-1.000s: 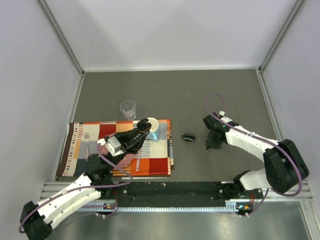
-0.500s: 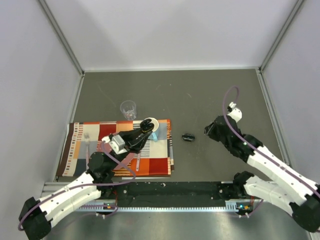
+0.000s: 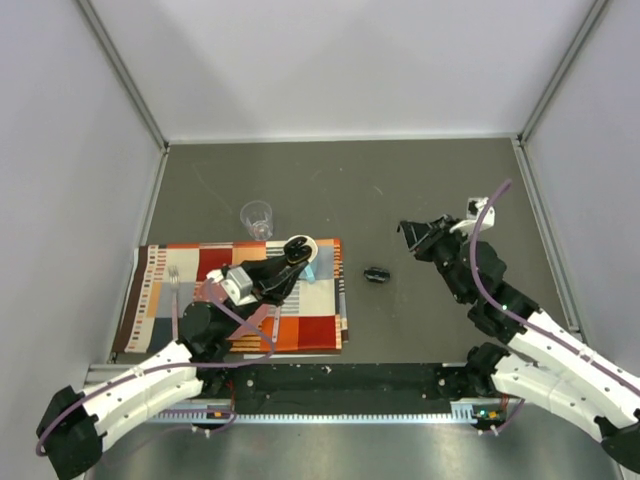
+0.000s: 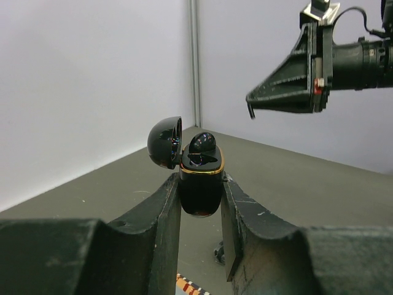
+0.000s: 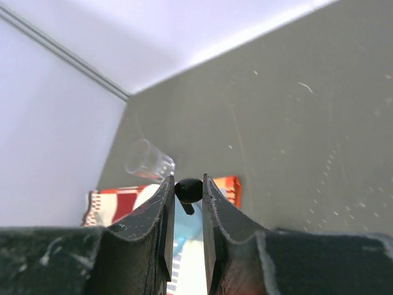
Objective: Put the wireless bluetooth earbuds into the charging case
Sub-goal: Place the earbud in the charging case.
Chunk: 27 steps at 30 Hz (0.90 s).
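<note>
My left gripper point(image 4: 199, 179) is shut on a black charging case point(image 4: 201, 193) with a gold rim and holds it upright above the placemat. Its lid point(image 4: 164, 142) is open to the left. One black earbud point(image 4: 201, 142) sits in the case. In the top view the case point(image 3: 296, 247) shows at the gripper's tip by the mug. My right gripper point(image 5: 186, 183) is shut on a second black earbud point(image 5: 188, 190), raised in the air to the right of the case, and points towards it point(image 4: 250, 109). A small black object point(image 3: 376, 273) lies on the table between the arms.
A striped placemat point(image 3: 170, 290) lies at the front left with a fork point(image 3: 175, 285) and a mug, white inside and light blue outside point(image 3: 312, 270), on it. A clear glass point(image 3: 257, 217) stands behind the placemat; it also shows in the right wrist view point(image 5: 149, 161).
My right arm has lifted from the table beside the small black object and swung up and back, now pointing left. My left gripper has stayed nearly still with the case.
</note>
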{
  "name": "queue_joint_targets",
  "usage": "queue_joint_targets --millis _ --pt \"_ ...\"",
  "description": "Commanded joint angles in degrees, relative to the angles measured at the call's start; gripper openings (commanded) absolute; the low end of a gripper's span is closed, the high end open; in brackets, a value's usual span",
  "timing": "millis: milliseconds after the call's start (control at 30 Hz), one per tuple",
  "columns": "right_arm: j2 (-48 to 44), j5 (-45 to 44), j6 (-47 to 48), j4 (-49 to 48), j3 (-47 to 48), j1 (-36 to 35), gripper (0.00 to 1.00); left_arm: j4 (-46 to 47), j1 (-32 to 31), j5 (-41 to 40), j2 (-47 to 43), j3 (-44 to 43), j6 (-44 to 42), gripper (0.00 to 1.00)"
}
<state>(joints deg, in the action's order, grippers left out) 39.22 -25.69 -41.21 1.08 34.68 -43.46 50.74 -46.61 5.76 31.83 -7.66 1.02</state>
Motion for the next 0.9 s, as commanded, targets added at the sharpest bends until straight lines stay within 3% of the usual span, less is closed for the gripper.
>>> queue_joint_targets --millis 0,133,300,500,867 --pt "3.0 2.0 4.5 -14.2 5.6 -2.1 0.0 6.2 0.0 0.7 1.7 -1.5 0.2 0.0" --pt "5.7 4.6 6.1 -22.3 7.8 -6.2 0.0 6.0 -0.1 1.8 3.4 -2.4 -0.4 0.0" --pt "8.5 4.5 12.5 -31.2 5.8 -17.1 0.0 5.8 -0.1 1.9 3.8 -2.5 -0.4 0.0" --pt "13.8 5.7 16.3 -37.6 7.0 -22.1 0.0 6.6 0.0 1.6 4.4 -2.3 0.4 0.0" --pt "24.0 -1.6 23.2 -45.7 9.0 -29.5 0.0 8.6 -0.1 -0.3 4.1 -0.7 0.7 0.0"
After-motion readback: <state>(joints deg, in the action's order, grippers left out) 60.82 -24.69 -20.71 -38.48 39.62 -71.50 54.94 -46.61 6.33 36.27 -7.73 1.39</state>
